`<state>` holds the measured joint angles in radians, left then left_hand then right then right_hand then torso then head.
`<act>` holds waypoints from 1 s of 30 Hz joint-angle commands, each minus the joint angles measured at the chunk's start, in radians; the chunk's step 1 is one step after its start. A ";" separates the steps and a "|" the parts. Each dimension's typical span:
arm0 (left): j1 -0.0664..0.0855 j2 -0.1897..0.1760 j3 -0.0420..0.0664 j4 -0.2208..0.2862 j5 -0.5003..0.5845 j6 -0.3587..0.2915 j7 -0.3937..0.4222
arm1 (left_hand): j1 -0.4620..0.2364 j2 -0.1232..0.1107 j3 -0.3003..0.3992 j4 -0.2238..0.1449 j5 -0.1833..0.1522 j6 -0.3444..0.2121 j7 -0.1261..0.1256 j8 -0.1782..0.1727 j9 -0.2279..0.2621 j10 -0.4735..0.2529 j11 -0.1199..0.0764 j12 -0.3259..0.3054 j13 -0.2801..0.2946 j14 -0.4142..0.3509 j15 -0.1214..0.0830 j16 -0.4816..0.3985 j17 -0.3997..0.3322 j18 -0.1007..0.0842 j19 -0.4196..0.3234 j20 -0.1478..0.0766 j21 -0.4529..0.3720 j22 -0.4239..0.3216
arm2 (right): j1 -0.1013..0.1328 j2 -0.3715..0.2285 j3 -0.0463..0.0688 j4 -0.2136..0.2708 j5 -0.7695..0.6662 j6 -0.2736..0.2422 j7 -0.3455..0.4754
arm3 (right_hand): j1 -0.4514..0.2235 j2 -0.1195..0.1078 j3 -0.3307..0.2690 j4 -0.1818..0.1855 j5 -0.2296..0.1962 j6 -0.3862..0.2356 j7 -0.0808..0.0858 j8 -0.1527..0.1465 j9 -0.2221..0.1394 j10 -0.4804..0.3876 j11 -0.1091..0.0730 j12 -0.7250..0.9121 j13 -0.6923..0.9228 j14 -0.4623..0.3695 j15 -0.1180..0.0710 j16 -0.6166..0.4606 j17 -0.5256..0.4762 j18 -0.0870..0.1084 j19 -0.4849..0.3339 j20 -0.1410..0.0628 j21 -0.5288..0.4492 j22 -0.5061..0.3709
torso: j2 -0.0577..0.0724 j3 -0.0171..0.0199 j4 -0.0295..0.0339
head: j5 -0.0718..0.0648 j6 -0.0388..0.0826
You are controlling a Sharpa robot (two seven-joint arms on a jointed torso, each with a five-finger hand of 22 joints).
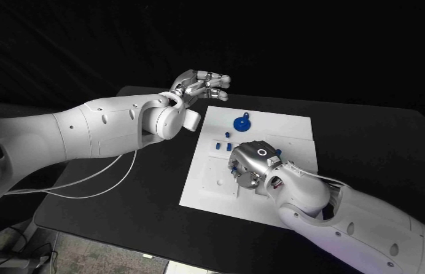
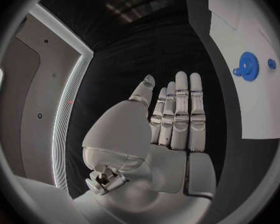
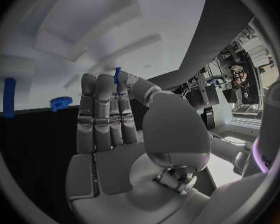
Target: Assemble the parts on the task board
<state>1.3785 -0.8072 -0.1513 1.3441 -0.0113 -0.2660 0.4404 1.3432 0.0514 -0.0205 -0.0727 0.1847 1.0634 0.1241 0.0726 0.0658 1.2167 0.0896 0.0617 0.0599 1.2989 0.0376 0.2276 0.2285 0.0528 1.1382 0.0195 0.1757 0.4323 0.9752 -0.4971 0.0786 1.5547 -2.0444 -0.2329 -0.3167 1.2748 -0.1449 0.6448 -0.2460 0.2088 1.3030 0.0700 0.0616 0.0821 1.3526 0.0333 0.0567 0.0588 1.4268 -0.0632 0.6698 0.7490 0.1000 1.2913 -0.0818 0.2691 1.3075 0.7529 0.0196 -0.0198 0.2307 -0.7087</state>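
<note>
Task board (image 1: pixel 292 133): flat white plate. Blue toothed gear (image 1: pixel 242 124). Right hand (image 1: pixel 254 163): pinches slim blue peg (image 3: pixel 117 76). Left hand (image 1: pixel 200 85): metallic fingers straight, empty.

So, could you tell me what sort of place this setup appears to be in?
Probably a robotics lab or test bench. A black table carries a white task board with small blue parts such as a gear, and the right wrist view shows cluttered equipment racks in the room behind the right hand.

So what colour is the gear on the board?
Blue; the gear shows best in the left wrist view.
</note>
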 commanded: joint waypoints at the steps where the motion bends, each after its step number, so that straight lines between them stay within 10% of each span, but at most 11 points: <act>1: 0.001 0.004 0.001 0.002 -0.007 0.015 0.003 | 0.000 -0.011 -0.001 0.005 -0.004 -0.003 0.001 -0.003 -0.001 -0.007 0.000 0.001 0.001 0.004 0.003 -0.003 0.002 -0.001 0.006 0.001 -0.004 -0.001 | -0.003 0.003 -0.006 0.002 -0.005 0.037 0.000 | 0.003 0.004 0.008 0.000 -0.003 0.004 0.003 0.002 0.001 0.016 -0.006 0.002 0.002 0.003 -0.003 -0.003 0.001 0.017 0.001 -0.004 0.007 0.021 | 0.000 -0.0005 0.0001 | 0.000 -0.002; 19: 0.001 0.007 0.001 0.004 -0.008 0.037 -0.010 | -0.005 -0.003 -0.024 0.030 -0.067 -0.007 0.002 -0.003 0.000 -0.010 0.001 0.001 0.001 0.006 0.004 -0.002 0.003 -0.001 0.013 0.004 -0.009 -0.019 | 0.017 0.011 -0.037 -0.017 0.045 0.076 0.011 | -0.010 0.008 0.014 0.009 -0.044 -0.065 0.026 0.000 -0.017 -0.081 0.022 0.001 0.000 -0.026 0.017 -0.019 -0.009 0.017 -0.030 0.011 -0.011 0.020 | 0.000 0.0007 -0.0012 | -0.001 0.001; 25: 0.001 0.008 0.001 0.001 -0.009 0.050 -0.016 | -0.010 -0.003 -0.034 0.040 -0.085 -0.011 0.004 -0.003 0.000 -0.014 0.003 0.002 0.001 0.006 0.006 -0.002 0.003 -0.001 0.016 0.005 -0.012 -0.027 | 0.019 0.010 -0.038 -0.023 0.060 0.065 0.013 | -0.025 -0.033 0.013 0.019 -0.063 -0.180 0.055 -0.001 -0.021 -0.226 0.061 0.002 -0.001 -0.044 0.044 -0.027 -0.027 0.032 -0.040 0.041 -0.032 0.011 | 0.001 0.0014 -0.0007 | -0.002 0.001; 30: 0.001 0.012 0.001 -0.004 -0.014 0.061 -0.020 | -0.015 -0.004 -0.042 0.047 -0.118 -0.013 0.005 -0.002 0.000 -0.021 0.006 0.002 0.002 0.005 0.008 -0.003 0.002 -0.001 0.018 0.007 -0.015 -0.034 | 0.019 0.005 -0.039 -0.018 0.064 0.038 0.018 | -0.015 -0.056 -0.048 0.038 -0.086 -0.222 0.030 0.000 -0.021 -0.290 0.072 0.002 -0.001 -0.050 0.053 -0.031 -0.043 0.033 -0.031 0.055 -0.067 -0.019 | 0.001 0.0018 -0.0023 | -0.004 0.000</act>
<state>1.3785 -0.7988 -0.1515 1.3399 -0.0165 -0.2361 0.4228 1.3404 0.0486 -0.0606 -0.0269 0.0694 1.0589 0.1286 0.0726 0.0658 1.2023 0.0969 0.0617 0.0600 1.3024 0.0411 0.2276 0.2296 0.0529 1.1492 0.0232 0.1651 0.3988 0.9967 -0.4903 0.0420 1.5360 -1.9934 -0.1991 -0.3084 1.2613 -0.1928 0.6028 -0.2094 0.1268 1.0891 0.1003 0.0616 0.0628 1.0678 0.1037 0.0615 0.0574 1.3782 -0.0160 0.6436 0.7075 0.1249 1.2631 -0.0316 0.2059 1.2913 0.7534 0.0208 -0.0209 0.2279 -0.7080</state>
